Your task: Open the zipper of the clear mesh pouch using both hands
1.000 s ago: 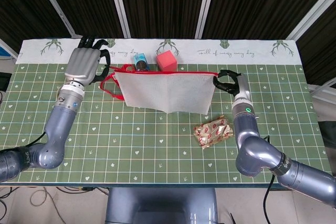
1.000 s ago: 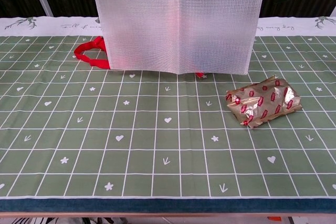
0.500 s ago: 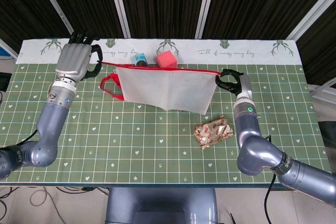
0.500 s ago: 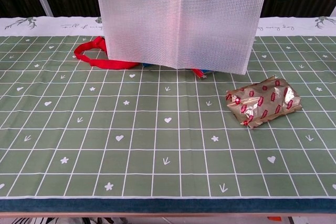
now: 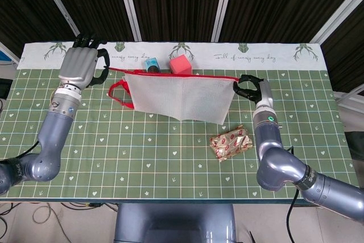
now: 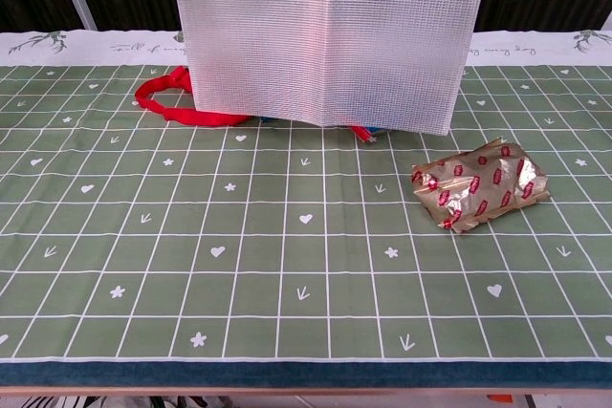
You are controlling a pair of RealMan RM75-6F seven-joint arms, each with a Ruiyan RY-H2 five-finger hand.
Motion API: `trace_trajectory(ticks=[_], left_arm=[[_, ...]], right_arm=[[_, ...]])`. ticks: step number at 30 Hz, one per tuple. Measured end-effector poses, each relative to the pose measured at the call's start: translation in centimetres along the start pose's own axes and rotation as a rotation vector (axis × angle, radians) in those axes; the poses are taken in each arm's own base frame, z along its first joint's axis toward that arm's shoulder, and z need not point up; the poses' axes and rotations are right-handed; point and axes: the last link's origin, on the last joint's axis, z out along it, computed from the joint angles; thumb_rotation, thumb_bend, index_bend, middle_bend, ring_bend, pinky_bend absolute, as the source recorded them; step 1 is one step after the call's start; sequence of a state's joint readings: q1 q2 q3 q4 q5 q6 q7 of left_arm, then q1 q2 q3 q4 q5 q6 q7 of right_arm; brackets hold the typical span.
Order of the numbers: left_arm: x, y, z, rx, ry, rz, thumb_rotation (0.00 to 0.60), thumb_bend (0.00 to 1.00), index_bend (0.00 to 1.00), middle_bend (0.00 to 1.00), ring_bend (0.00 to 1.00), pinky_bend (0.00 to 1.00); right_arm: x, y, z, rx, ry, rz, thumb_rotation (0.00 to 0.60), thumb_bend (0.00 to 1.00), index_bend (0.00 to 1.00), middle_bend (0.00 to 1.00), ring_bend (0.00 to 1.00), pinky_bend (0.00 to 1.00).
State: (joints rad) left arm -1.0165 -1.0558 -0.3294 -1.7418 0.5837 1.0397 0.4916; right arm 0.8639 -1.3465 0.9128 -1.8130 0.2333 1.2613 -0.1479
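At the far left of the desk (image 5: 170, 163), about ten o'clock in the head view, the left robot hand (image 5: 79, 68) is raised with its back toward the camera and fingers pointing up, thumb side pinching the red zipper edge of the pouch (image 5: 181, 96). At three o'clock the right robot hand (image 5: 249, 88) curls its dark fingers around the pouch's right top corner. Between the two the clear mesh pouch hangs off the desk, its red top edge stretched nearly level and its lower edge sagging toward six o'clock. A red strap (image 5: 118, 90) loops below the left hand.

Compared with a second ago, the left hand sits further out toward nine o'clock and the red edge is drawn longer on that side; since half a second ago little has shifted.

Behind the pouch, at twelve o'clock, stand a red block (image 5: 180, 65) and a small blue thing (image 5: 152, 66). A foil snack packet (image 5: 230, 143) lies at five o'clock.

The chest view shows only part of the right hand, at the top right, and not the left hand; it shows the pouch's lower edge (image 6: 320, 40) clear of the cloth, the strap touching the desk, and the packet.
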Motion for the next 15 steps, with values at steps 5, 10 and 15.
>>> trace_trajectory(ticks=[5,10,15], left_arm=[[0.19,-0.16,0.02,0.004,0.004,0.004,0.600,0.44,0.66,0.19,0.00,0.02],[0.27,-0.20,0.09,0.007,0.005,0.002,0.600,0.44,0.66,0.19,0.00,0.02],[0.32,-0.30,0.14,0.011,0.005,0.002,0.600,0.44,0.66,0.19,0.00,0.02]], right_arm=[[0.15,0.03,0.13,-0.006,0.006,0.005,0.600,0.58,0.71,0.23,0.02,0.21],[0.33,-0.03,0.24,-0.006,0.013,0.007,0.600,0.58,0.71,0.23,0.02,0.21],[0.52,-0.10,0.31,-0.006,0.019,0.008,0.600,0.58,0.71,0.23,0.02,0.21]])
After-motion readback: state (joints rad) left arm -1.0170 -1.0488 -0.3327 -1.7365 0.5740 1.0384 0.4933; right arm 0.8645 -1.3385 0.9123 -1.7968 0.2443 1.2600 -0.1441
